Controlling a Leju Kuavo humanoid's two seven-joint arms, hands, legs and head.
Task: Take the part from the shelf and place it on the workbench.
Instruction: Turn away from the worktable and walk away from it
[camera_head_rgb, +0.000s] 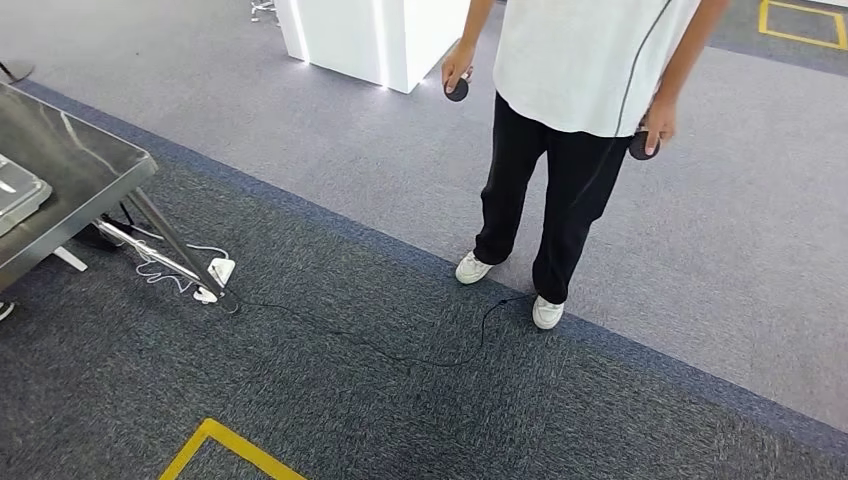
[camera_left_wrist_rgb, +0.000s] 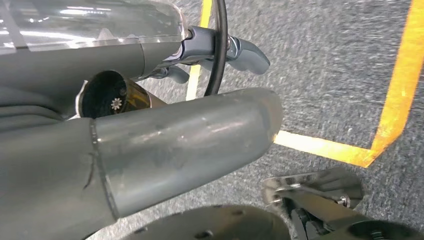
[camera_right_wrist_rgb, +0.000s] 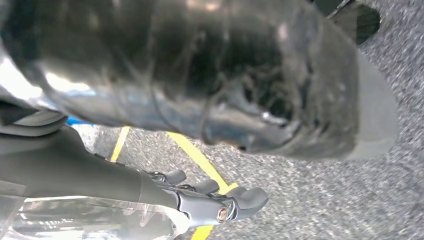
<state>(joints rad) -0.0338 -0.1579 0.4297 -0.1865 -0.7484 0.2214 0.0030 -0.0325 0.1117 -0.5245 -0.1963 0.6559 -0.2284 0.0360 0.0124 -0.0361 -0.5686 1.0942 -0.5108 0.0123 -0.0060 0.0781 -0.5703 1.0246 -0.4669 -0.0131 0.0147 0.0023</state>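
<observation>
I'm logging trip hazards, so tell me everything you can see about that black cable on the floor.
The black cable is thin and lies slack on the grey carpet. It runs in loose curves from beside the white power strip under the metal table to near the person's white shoe. Nothing lifts it.

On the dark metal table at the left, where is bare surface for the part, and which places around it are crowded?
The dark table is bare from its near corner up to its far edge. Its left edge is occupied by a silver tray. Below it, cables and a white plug clutter the carpet. A person stands to the right, apart from the table.
</observation>
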